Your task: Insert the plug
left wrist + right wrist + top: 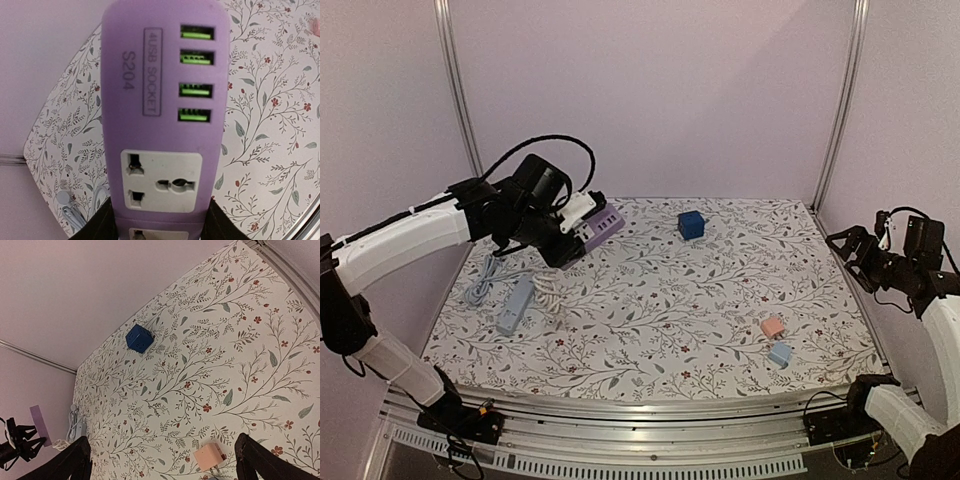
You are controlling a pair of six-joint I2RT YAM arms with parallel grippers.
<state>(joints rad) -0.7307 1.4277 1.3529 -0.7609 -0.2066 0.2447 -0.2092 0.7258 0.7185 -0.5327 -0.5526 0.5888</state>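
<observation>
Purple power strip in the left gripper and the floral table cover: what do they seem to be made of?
Purple power strip: likely moulded plastic, matte-satin; rounded edges, lettering pressed into it. Its white socket plate: smoother plastic, apparently. Floral table cover: printed sheet, vinyl or cloth, flat and dull; which one I cannot tell.

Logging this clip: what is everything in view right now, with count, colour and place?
purple power strip: 1, purple with green USB ports, back left, in the left gripper
cube socket: 1, dark blue, back centre
grey-blue power strip: 1, grey-blue, left side, its cable bunched behind it
coiled cable: 1, white, left, beside the grey-blue power strip
pink adapter: 1, pink, front right
light blue adapter: 1, light blue, just in front of the pink adapter
table: 1, white floral cover
left gripper: 1, black, closed on the purple power strip
right gripper: 1, black, open and empty, right edge
</observation>
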